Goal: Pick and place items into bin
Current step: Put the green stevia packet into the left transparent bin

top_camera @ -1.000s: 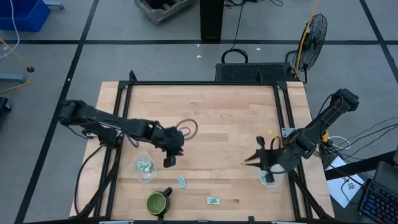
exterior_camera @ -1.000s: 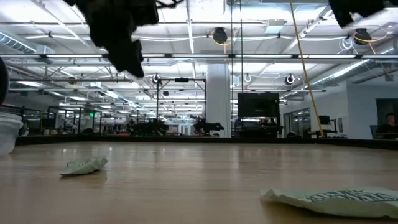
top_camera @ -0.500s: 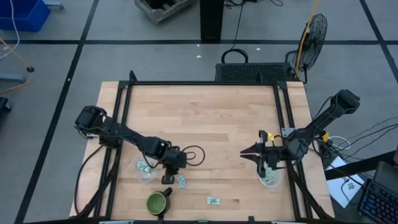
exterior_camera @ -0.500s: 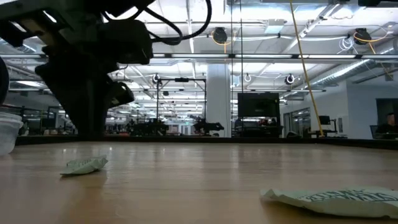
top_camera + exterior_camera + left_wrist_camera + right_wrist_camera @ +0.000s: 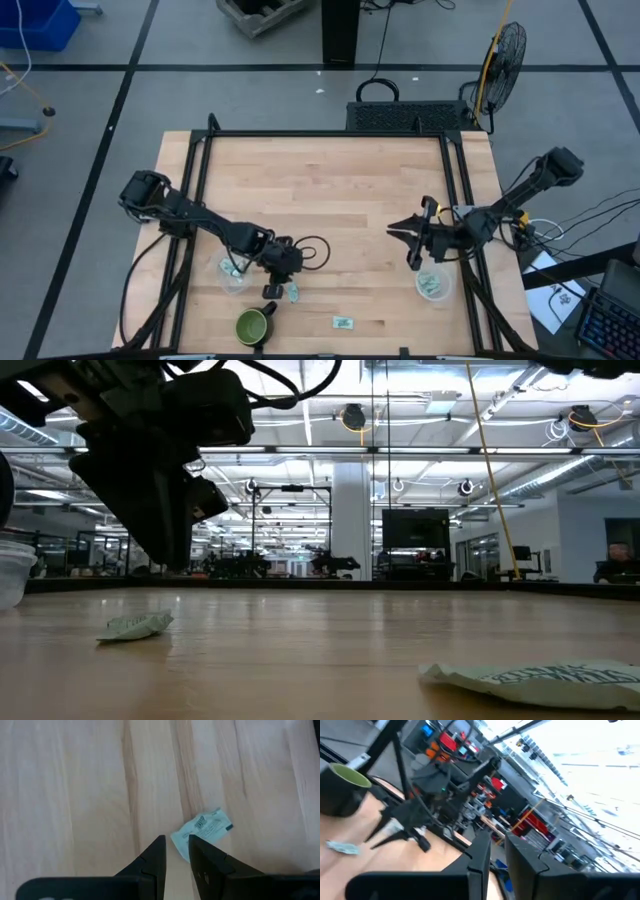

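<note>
One pale green-and-white packet lies flat on the wood near the table's near edge, and a second packet lies to its right. Both appear in the low view, the first packet on the left and the second packet on the right. My left gripper hangs just left of the first packet, fingers pointing down with a narrow gap. In the left wrist view the packet sits just beyond my left gripper. My right gripper hovers left of the right clear cup, which holds packets. Its fingers are narrowly open.
A second clear cup holding packets stands left of my left gripper. The dark green mug sits by the near edge, close to the first packet. A black frame rail borders the table. Bare wood lies across the table's middle and far half.
My left gripper has swung from the table's middle toward the near edge and come down beside the packet next to the mug. My right gripper has risen away from the right cup, moved toward the far edge and tipped up from pointing down toward level.
</note>
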You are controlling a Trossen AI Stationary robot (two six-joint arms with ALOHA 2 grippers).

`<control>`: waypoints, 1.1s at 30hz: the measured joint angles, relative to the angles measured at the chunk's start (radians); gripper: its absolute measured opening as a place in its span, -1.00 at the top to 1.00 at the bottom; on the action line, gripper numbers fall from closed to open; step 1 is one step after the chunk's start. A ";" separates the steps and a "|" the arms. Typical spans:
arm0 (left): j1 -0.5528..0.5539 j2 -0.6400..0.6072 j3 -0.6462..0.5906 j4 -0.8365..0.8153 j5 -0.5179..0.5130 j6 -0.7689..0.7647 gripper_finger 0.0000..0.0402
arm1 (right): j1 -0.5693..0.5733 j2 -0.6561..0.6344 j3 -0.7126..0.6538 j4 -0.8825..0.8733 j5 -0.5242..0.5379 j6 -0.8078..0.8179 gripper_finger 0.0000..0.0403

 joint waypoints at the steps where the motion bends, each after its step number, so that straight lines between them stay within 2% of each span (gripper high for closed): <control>1: 0.000 0.003 0.000 0.002 0.000 0.000 0.56 | -0.010 0.000 0.000 0.006 0.000 -0.007 0.75; 6: 0.000 0.054 0.000 0.066 0.020 -0.014 0.56 | -0.067 0.000 0.000 0.063 0.002 0.000 0.75; 9: -0.001 0.103 0.000 0.078 0.056 -0.030 0.56 | -0.114 -0.004 0.005 0.101 0.057 0.111 0.75; 11: 0.000 0.119 0.001 0.084 0.065 -0.026 0.56 | -0.145 -0.014 0.032 0.048 0.141 0.201 0.75; 13: -0.001 0.121 0.002 0.077 0.061 -0.028 0.56 | -0.171 -0.022 0.069 -0.091 0.214 0.270 0.75; 14: -0.001 0.121 0.002 0.075 0.060 -0.034 0.56 | -0.182 -0.023 0.096 -0.188 0.214 0.305 0.75; 17: -0.001 0.107 0.001 0.063 0.056 -0.060 0.56 | -0.214 -0.016 0.182 -0.471 0.117 0.457 0.75; 20: -0.001 0.095 0.000 0.074 0.061 -0.085 0.56 | -0.251 0.006 0.255 -0.620 -0.030 0.603 0.75; 23: -0.001 0.093 0.000 0.078 0.077 -0.108 0.56 | -0.285 0.032 0.275 -0.630 -0.102 0.676 0.75; 26: -0.003 0.093 0.000 0.063 0.087 -0.134 0.56 | -0.313 0.042 0.275 -0.634 -0.128 0.659 0.75; 33: -0.025 0.093 0.000 0.053 0.087 -0.138 0.56 | -0.353 0.050 0.275 -0.648 -0.132 0.649 0.75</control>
